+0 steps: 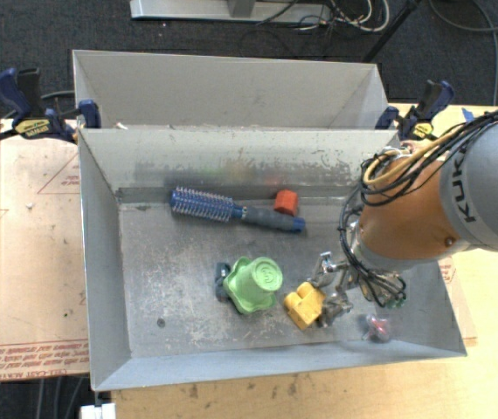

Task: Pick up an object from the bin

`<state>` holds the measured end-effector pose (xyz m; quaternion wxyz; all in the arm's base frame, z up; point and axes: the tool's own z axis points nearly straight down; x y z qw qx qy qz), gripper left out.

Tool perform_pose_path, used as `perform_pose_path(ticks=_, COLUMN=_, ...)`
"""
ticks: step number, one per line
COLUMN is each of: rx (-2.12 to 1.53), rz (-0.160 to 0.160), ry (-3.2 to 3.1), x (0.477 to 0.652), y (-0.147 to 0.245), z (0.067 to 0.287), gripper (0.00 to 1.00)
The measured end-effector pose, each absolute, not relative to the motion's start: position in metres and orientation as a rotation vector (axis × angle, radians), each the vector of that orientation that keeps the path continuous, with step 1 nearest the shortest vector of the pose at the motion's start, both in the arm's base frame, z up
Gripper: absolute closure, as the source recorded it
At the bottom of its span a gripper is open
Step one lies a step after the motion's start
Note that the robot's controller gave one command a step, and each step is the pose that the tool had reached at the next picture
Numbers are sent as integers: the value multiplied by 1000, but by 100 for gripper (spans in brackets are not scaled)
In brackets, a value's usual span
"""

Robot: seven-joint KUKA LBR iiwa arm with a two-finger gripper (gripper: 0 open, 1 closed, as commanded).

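My gripper is low in the bin's front right part, under the orange-covered wrist. A small yellow block-like toy lies right against its left side, touching or nearly touching it. Just left of that, a green cup-shaped thing lies on a dark blue-grey piece. A small pinkish clear thing lies to the gripper's front right, near the bin's front corner.
A blue hairbrush lies along the back of the bin floor with a small orange cap beside its handle. The arm and its cables hang over the bin's right side.
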<state>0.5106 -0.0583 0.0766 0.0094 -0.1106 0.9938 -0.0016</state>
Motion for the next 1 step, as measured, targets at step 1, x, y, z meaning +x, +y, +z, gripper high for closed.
perform_pose_path(ticks=1, rx=-412, rz=-4, ry=3102, x=533, y=-63, z=229, gripper=100)
